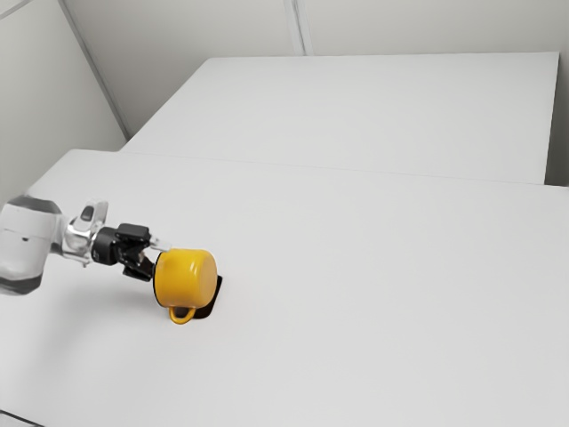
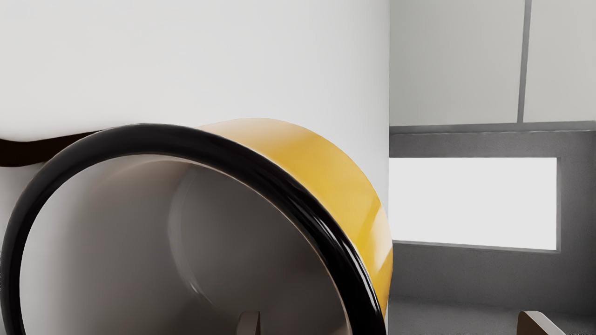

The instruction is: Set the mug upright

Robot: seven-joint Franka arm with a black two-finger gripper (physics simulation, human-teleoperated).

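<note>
Toward the exterior view's left, on a broad white table (image 1: 373, 294), the yellow mug (image 1: 187, 277) is seen lying on its side, not yet set upright; its mouth is turned to the exterior view's left, toward the gripper (image 1: 153, 257), and its base is pointed the other way; the handle (image 1: 182, 318) is directed toward the exterior view's bottom edge. Beside the mug's lower side a dark patch (image 1: 212, 305) is partly covered by its body; whether a flat object or a shadow is shown there cannot be told.

From the exterior view's left the white arm (image 1: 27, 245) is extended, and the black gripper is held right at the mug's mouth; its fingers (image 2: 250, 323) are spread wide, with nothing pinched between them. In the wrist view the black rim (image 2: 298, 186) is seen close up, with the grey interior (image 2: 233, 232) exposed; one fingertip is lined up with the mouth, while the other is placed outside the mug, so that a stretch of the rim and wall is framed between the two; whether the mug is touched by either, or how far the first is inserted, cannot be made out. Beyond the table's edge a bright white panel (image 2: 472, 202) is set within a dark grey surface (image 2: 489, 274).
</note>
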